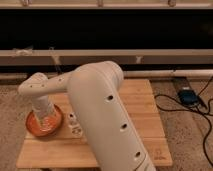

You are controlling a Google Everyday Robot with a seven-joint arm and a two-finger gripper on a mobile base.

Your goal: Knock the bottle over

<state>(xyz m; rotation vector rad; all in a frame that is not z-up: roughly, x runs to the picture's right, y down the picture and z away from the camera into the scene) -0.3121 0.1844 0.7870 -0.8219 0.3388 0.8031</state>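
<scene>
The bottle [72, 119], small and white, appears to stand upright on the wooden table [145, 115], in its left half. It is just beside the right edge of the orange plate [31, 128] and close to the broad white arm [102, 115]. Whether it touches either of them cannot be told. A small clear cup [78, 131] sits just in front of the bottle, nearer the table's front edge.

The arm rises from the bottom of the view, bends at a rounded elbow and reaches left. Its wrist section turns downward over the plate. The gripper [45, 119] hangs at the end of the wrist, directly above the plate's centre and to the left of the bottle. Whether it is open or closed cannot be told.

On the carpet to the right of the table lie a blue device [187, 96] and dark cables [207, 127]. A dark wall with pale horizontal rails [150, 56] runs behind the table.
</scene>
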